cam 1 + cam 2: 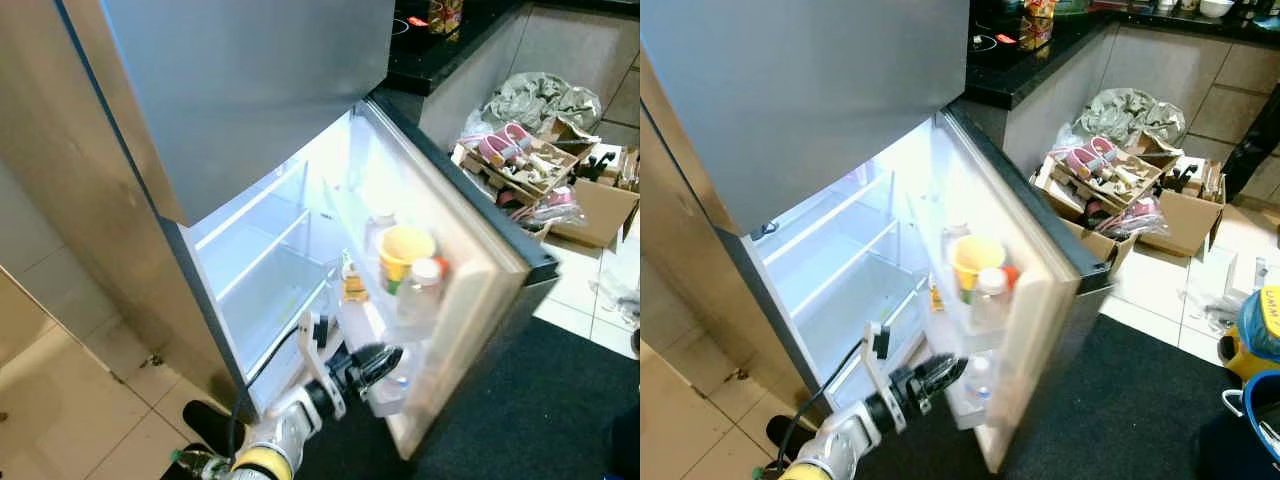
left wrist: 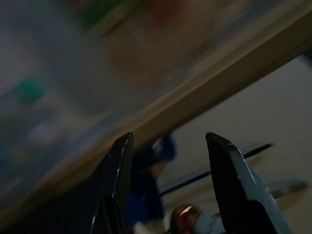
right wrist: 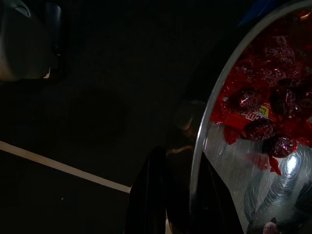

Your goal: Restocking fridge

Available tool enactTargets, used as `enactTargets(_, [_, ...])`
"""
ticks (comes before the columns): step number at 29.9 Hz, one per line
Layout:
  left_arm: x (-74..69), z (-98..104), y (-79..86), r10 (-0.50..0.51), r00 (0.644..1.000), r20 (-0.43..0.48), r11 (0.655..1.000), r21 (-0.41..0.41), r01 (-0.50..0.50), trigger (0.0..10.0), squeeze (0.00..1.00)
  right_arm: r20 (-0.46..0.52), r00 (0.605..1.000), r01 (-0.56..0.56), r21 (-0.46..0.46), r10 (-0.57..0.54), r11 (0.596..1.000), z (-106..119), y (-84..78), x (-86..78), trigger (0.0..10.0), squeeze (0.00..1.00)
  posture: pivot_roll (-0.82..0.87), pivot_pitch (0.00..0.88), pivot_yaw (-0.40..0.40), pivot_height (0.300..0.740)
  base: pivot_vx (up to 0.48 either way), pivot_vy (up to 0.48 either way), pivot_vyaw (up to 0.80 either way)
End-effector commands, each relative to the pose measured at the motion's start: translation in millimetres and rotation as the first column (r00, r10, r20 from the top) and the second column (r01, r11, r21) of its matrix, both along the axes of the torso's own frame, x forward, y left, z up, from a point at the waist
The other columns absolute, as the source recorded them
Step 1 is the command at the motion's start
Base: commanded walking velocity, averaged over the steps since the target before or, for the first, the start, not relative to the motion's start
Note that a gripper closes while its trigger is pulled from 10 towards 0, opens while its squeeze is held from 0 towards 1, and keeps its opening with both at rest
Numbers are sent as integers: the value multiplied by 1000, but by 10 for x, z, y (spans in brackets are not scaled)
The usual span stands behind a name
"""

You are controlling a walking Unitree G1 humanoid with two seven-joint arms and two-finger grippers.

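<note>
The lower fridge door (image 1: 478, 268) stands open. Its upper rack holds a yellow cup (image 1: 406, 245) and a clear bottle with a white cap (image 1: 423, 290), its lower rack a small yellow-labelled container (image 1: 351, 285). My left gripper (image 1: 384, 360) is open at the door's lower rack, right beside a clear bottle (image 1: 980, 380) that stands there, with nothing between its fingers (image 2: 114, 185). In the dark right wrist view my right gripper (image 3: 178, 200) is shut on the shiny rim (image 3: 214, 97) of a round container of red wrapped packets (image 3: 263, 112). The fridge's white inner shelves (image 1: 265, 262) look bare.
The upper fridge door (image 1: 240, 90) hangs over the compartment. Open cardboard boxes full of clutter (image 1: 545, 170) sit on the tiled floor beyond the door. A black mat (image 1: 560, 400) lies in front. A black counter (image 1: 440, 50) runs behind. A yellow and blue object (image 1: 1260, 340) is at the right edge.
</note>
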State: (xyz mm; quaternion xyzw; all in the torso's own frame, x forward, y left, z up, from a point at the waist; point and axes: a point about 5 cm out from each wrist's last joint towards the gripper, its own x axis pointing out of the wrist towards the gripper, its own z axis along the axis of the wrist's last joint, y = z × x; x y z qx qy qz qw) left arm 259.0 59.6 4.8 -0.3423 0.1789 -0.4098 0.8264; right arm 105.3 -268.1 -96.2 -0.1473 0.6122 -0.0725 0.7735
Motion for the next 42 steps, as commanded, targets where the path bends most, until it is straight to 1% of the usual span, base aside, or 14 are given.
enactTargets(1, [-141, -246, 281, 77, 993, -91, 986, 156, -62, 10000, 0, -2, 1000, -9, -10, 9, 1000, -4, 5, -9, 10000, 0, -32, 44, 14, 740, 0, 0, 0])
enactTargets(2, [-141, -246, 281, 77, 993, -91, 986, 156, -62, 10000, 0, -2, 1000, -9, -10, 9, 1000, -4, 5, -9, 10000, 0, -32, 44, 14, 740, 0, 0, 0])
enactTargets(4, [-301, -457, 608, 186, 969, -165, 939, 321, -126, 10000, 0, 6, 1000, -11, -11, 11, 1000, -4, 12, -1, 10000, 0, -31, 44, 15, 740, 0, 0, 0])
enactTargets(8, [-425, -573, 804, 267, 940, -214, 902, 397, -166, 10000, 0, 20, 1000, -11, -12, 11, 1000, -2, 17, 12, 10000, 0, -31, 44, 18, 740, 0, 0, 0])
enactTargets(10, [-637, -722, 1054, 377, 886, -272, 844, 495, -207, 10000, 0, 44, 999, -20, -18, 21, 1000, 8, 22, 53, 10000, 0, -31, 44, 18, 740, 0, 0, 0])
enactTargets(14, [-773, -798, 1173, 432, 853, -292, 803, 555, -217, 10000, 0, 61, 998, -28, -23, 29, 999, 21, 23, 97, 10000, 0, -31, 44, 18, 740, 0, 0, 0])
enactTargets(15, [-950, -885, 1257, 484, 811, -329, 773, 596, -219, 10000, 0, 128, 989, -74, -17, 76, 997, 62, 47, 244, 10000, 0, -26, 43, 13, 740, 0, 0, 0])
enactTargets(23, [-1246, -1013, 1291, 542, 746, -388, 738, 644, -201, 10000, 0, 302, 931, -209, -24, 206, 978, 235, 151, 708, 10000, 0, -28, 47, 9, 740, 0, 0, 0])
enactTargets(25, [-1348, -1054, 1286, 554, 725, -409, 728, 660, -184, 10000, 0, 392, 853, -374, 1, 344, 927, 354, 325, 989, 10000, 0, -29, 46, 9, 740, 0, 0, 0])
enactTargets(28, [-1369, -1061, 1282, 552, 725, -413, 728, 663, -177, 10000, 0, 410, 818, -441, -1, 403, 898, 391, 393, 1066, 10000, 0, -29, 46, 9, 740, 0, 0, 0])
enactTargets(30, [-1390, -1070, 1277, 552, 723, -416, 724, 669, -168, 10000, 0, 445, 728, -574, -19, 521, 819, 488, 526, 1235, 10000, 0, -34, 45, 5, 740, 0, 0, 0])
enactTargets(35, [-1393, -1074, 1268, 553, 723, -415, 720, 674, -164, 10000, 0, 471, 607, -699, -66, 639, 712, 630, 654, 1438, 10000, 0, -31, 45, 6, 740, 0, 0, 0])
enactTargets(38, [-1385, -1072, 1265, 551, 725, -412, 719, 675, -163, 10000, 0, 471, 585, -687, -143, 660, 712, 745, 607, 1586, 10000, 0, -31, 45, 6, 740, 0, 0, 0])
enactTargets(42, [-1383, -1071, 1265, 550, 728, -410, 718, 676, -162, 10000, 0, 502, 598, -571, -280, 625, 772, 1013, 416, 1859, 10000, 0, -21, 50, 6, 740, 0, 0, 0])
